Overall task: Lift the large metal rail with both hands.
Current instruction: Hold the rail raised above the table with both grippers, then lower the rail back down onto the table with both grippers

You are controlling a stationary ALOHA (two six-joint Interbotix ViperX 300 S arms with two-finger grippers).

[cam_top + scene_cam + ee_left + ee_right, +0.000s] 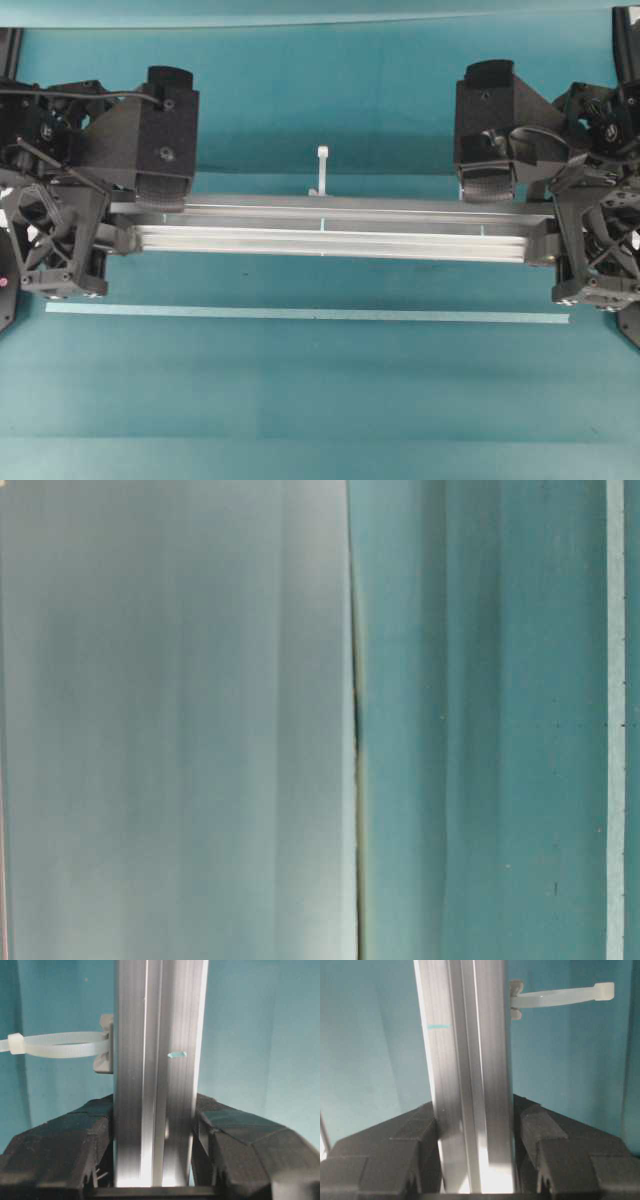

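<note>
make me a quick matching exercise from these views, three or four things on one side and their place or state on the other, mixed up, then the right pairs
Things
1. large metal rail
2. left gripper
3. pale teal strip
4. white cable tie

Places or states
A. flat on the table, nothing touching it
B. sticks out from the rail's side
C. spans between both grippers
D. shut on one rail end

Pairs: 1-C, 2-D, 3-A, 4-B

silver grooved rail (330, 240), black grippers, white cable tie (321, 170), teal table (320, 400)
</note>
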